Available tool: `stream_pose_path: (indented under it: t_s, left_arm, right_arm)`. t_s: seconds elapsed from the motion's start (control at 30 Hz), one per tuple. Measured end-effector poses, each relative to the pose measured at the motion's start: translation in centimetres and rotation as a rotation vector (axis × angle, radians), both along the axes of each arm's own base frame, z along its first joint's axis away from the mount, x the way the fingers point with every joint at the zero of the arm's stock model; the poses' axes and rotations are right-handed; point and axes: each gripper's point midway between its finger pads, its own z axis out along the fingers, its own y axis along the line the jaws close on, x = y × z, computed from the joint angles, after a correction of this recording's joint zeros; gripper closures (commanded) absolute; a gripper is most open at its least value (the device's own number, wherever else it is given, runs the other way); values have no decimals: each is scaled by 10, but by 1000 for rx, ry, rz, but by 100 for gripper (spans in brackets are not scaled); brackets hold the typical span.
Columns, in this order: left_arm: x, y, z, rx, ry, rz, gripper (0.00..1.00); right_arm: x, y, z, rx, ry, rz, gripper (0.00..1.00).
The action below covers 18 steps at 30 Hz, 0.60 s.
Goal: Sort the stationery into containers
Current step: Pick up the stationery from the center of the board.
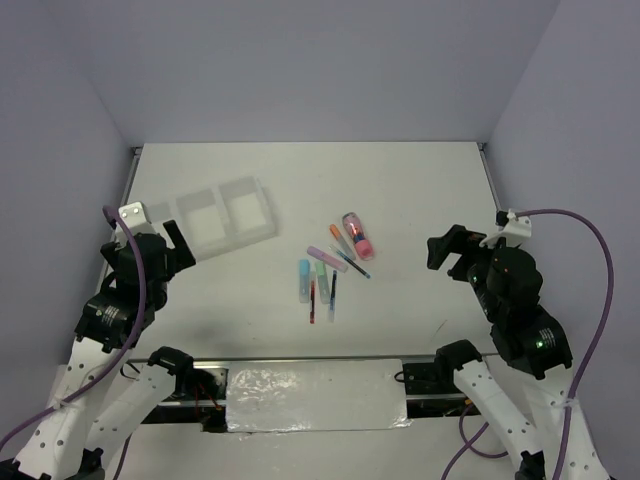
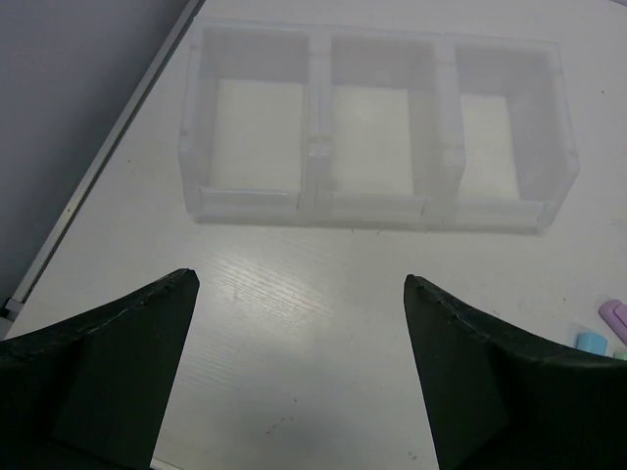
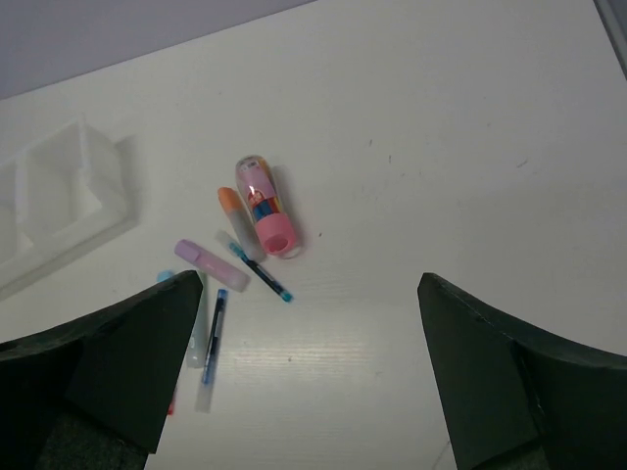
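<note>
The translucent tray (image 1: 262,204) of three compartments lies empty at the back left, and also shows in the left wrist view (image 2: 318,157). The stationery lies loose mid-table: pink-red marker (image 1: 357,235), orange (image 1: 338,237), lilac (image 1: 326,257), blue (image 1: 303,279) and green (image 1: 321,277) highlighters, and red (image 1: 312,300), blue (image 1: 332,293) and dark (image 1: 355,263) pens. My left gripper (image 2: 299,282) is open and empty just in front of the tray. My right gripper (image 3: 312,279) is open and empty, right of the marker (image 3: 266,208) and dark pen (image 3: 260,272).
The white table has purple walls on three sides and a metal rail along the left edge (image 2: 88,191). A foil-covered strip (image 1: 315,395) lies between the arm bases at the near edge.
</note>
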Motion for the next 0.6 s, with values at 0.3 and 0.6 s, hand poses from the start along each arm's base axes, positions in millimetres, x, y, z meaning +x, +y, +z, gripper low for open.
stream_pose_path:
  t_s: [0.3, 0.6]
  left_arm:
    - [0, -2, 0, -3, 2, -10, 1]
    - [2, -7, -3, -10, 15, -35, 1]
  right_arm:
    - [24, 32, -30, 25, 54, 126, 0]
    - [142, 97, -146, -95, 512, 278, 19]
